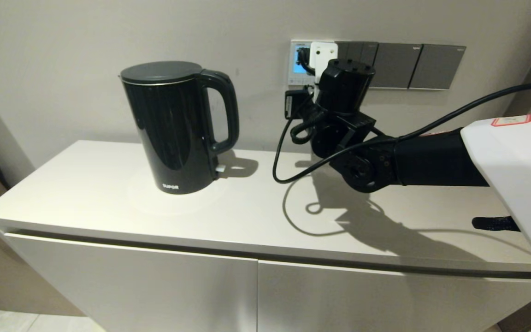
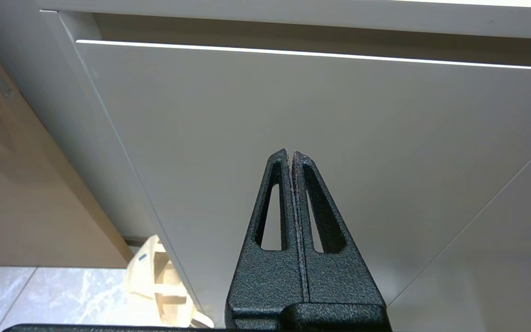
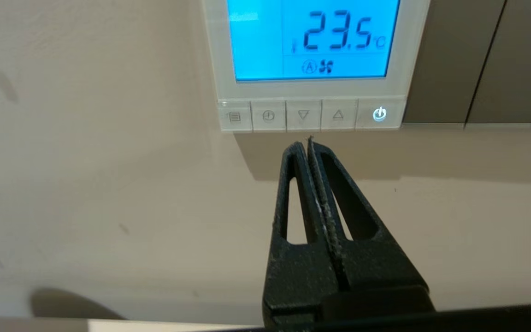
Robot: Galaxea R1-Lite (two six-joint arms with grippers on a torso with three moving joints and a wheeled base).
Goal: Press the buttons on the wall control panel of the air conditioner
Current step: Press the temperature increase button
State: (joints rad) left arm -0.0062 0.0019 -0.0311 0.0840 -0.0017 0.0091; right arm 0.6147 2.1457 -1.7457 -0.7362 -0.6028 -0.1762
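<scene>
The white wall control panel [image 3: 219, 55] has its screen [image 3: 265, 41] lit blue, reading 23.5 °C. The row of pale buttons [image 3: 270, 115] runs along its lower edge; the power button [image 3: 379, 114] at one end glows. My right gripper [image 3: 304, 144] is shut and empty, its tips just below the down-arrow button [image 3: 303, 115], close to the wall; I cannot tell if they touch. In the head view the right wrist [image 1: 344, 87] covers much of the panel [image 1: 297, 64] and hides some of the buttons. My left gripper [image 2: 290, 154] is shut, parked low facing a cabinet door.
A black kettle [image 1: 178, 127] stands on the white cabinet top [image 1: 109, 203], left of the panel. Dark grey switch plates [image 1: 413, 67] sit on the wall right of the panel, also in the right wrist view [image 3: 477, 60]. A black cable [image 1: 288, 152] loops under the right wrist.
</scene>
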